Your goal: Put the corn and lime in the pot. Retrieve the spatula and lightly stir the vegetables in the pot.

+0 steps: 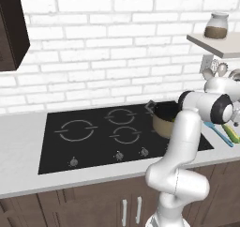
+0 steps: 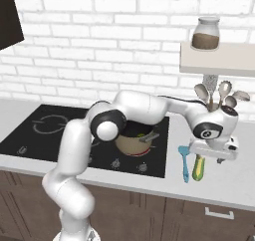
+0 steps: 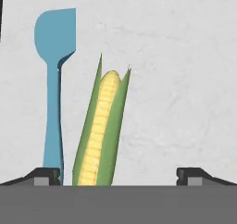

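corn [image 3: 99,130] beside spatula [image 3: 54,79] on counter; lime [image 2: 141,134] in pot [image 2: 132,143]

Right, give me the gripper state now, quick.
Gripper: open, holding nothing; its fingers are spread wide above the corn, which lies on the counter beside the spatula.

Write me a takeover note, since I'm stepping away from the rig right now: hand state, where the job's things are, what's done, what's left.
Hand: open, empty, hanging over the counter right of the stove, above the corn.
Corn: flat on the counter between the fingertips, nearer one of them, not yet gripped.
Spatula: flat beside the corn, untouched.
Pot: on the stove; something green shows inside, likely the lime.
Done: apparently lime in.
Left: grasp corn, drop it in the pot, fetch spatula, stir lightly.
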